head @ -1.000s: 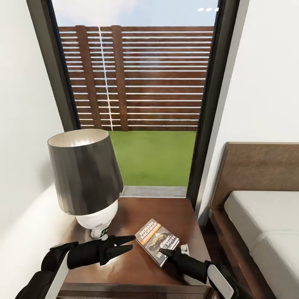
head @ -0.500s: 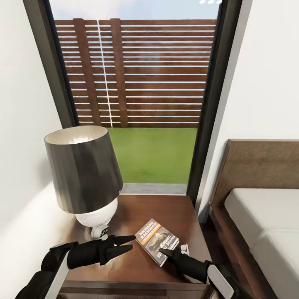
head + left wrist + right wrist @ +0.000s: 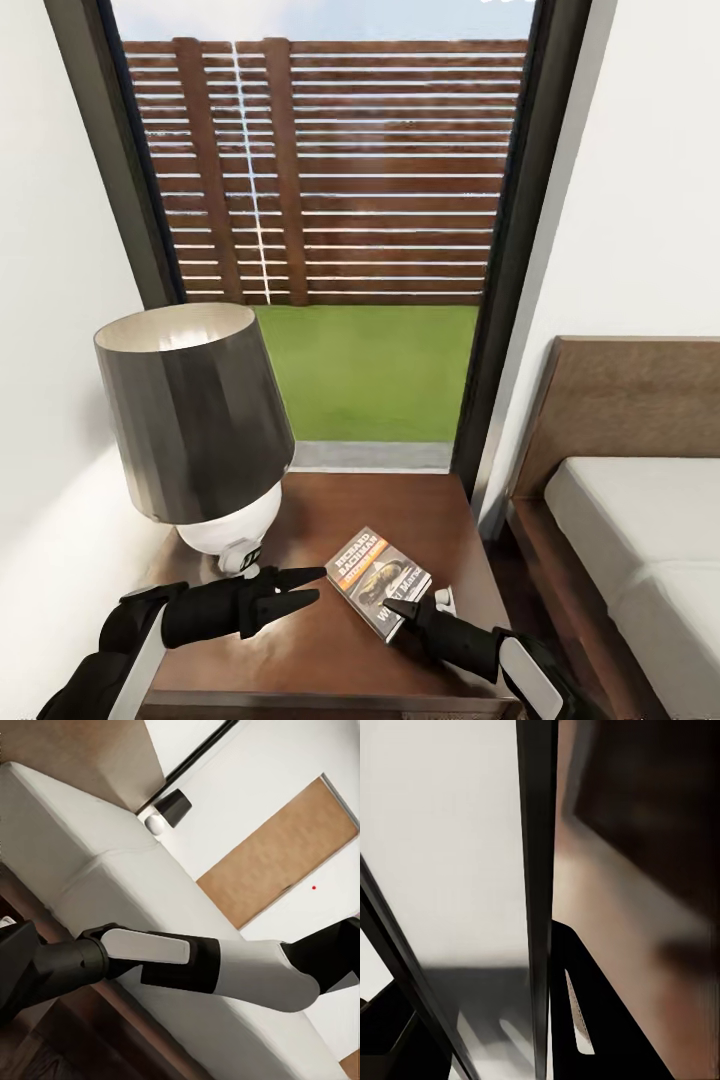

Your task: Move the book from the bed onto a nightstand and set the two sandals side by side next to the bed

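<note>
The book (image 3: 375, 578), dark with an orange band, lies on the dark brown nightstand (image 3: 400, 505) to the right of the lamp. My right gripper (image 3: 420, 603) is at the book's near corner, its fingers apart on either side of that edge, so it is open. In the right wrist view the book's thin dark edge (image 3: 536, 870) runs between the two spread fingers (image 3: 581, 1020). My left gripper (image 3: 318, 585) hovers open over the nightstand just left of the book, holding nothing. The bed (image 3: 640, 540) stands to the right. The sandals are out of view.
A table lamp (image 3: 195, 410) with a dark shade takes up the nightstand's left half. Behind it a tall window (image 3: 340, 200) shows the fence and grass. White walls close in on both sides. The left wrist view looks across my right forearm (image 3: 225, 967) to the mattress (image 3: 112, 877).
The whole picture has shifted a little, so the head camera has moved. The book and both grippers keep their places on the nightstand.
</note>
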You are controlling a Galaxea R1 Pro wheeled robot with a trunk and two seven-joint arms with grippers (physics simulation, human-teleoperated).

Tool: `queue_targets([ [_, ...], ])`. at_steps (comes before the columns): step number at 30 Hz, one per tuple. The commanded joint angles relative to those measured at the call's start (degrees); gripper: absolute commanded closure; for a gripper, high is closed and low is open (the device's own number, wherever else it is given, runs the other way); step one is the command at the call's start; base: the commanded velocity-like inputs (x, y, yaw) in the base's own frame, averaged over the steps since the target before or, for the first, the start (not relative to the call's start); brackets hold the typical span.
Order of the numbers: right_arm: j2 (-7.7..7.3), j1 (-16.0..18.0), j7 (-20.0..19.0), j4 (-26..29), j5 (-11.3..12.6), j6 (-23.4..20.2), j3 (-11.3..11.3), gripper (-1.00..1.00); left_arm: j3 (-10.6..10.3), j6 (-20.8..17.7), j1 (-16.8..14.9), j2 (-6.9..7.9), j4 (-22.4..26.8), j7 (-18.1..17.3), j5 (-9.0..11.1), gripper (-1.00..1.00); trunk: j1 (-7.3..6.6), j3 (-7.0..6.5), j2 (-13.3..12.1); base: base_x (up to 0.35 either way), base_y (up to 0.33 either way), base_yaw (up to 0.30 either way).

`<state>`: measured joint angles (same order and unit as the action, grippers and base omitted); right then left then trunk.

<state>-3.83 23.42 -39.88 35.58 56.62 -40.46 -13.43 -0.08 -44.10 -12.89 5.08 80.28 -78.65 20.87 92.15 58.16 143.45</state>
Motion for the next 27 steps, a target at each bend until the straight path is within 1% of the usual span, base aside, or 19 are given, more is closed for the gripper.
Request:
queue_targets([
  [1,-0.05,0.0,0.0,0.0,0.5,-0.2,-0.2,1.00,0.0,-0.6,0.0,0.01,0.0,-0.1,0.1,-1.00,0.01,0.28,0.0,0.001,0.000,0.000],
  [3,-0.05,0.0,0.0,0.0,0.5,-0.2,-0.2,1.00,0.0,-0.6,0.0,0.01,0.0,-0.1,0.1,-1.00,0.06,0.72,0.1,0.000,0.000,0.000],
  [25,-0.04,0.0,0.0,0.0,0.5,-0.2,-0.2,1.00,0.0,-0.6,0.0,0.01,0.0,-0.2,0.2,-1.00,0.09,0.95,0.1,0.000,0.000,0.000],
  [26,-0.07,0.0,0.0,0.0,0.5,-0.2,-0.2,-1.00,0.0,-0.6,0.0,0.01,0.0,-0.2,0.2,-1.00,0.09,0.95,0.1,0.000,0.000,0.000],
  [27,-0.08,0.0,0.0,0.0,0.5,-0.2,-0.2,-1.00,0.0,-0.6,0.0,0.01,0.0,-0.2,0.2,-1.00,0.09,0.95,0.1,0.000,0.000,0.000],
])
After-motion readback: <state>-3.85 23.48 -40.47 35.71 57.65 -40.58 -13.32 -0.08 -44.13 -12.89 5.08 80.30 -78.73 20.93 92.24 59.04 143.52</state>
